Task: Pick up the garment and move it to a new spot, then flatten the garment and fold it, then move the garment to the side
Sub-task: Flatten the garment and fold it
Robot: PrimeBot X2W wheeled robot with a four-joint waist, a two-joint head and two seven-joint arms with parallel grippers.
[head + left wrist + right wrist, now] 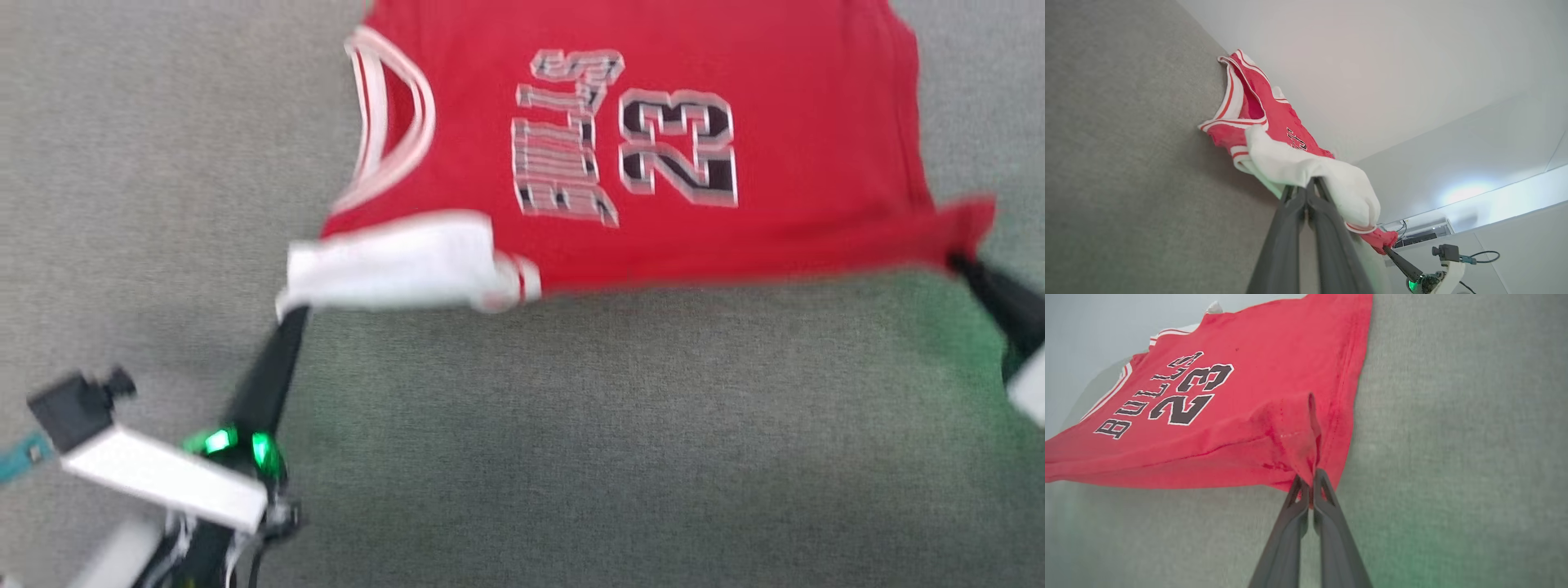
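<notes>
The left gripper [1306,184] pinches shut on the jersey's [804,122] white panel, the right gripper [1310,482] on its red corner, over grey carpet [571,425].

head view, blurred, seemingly looks steeply down; wrist views sit close, sharing the garment [816,122].

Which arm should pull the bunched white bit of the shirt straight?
Left. The left gripper is shut on the white panel of the garment; the right gripper holds its opposite red corner.
</notes>
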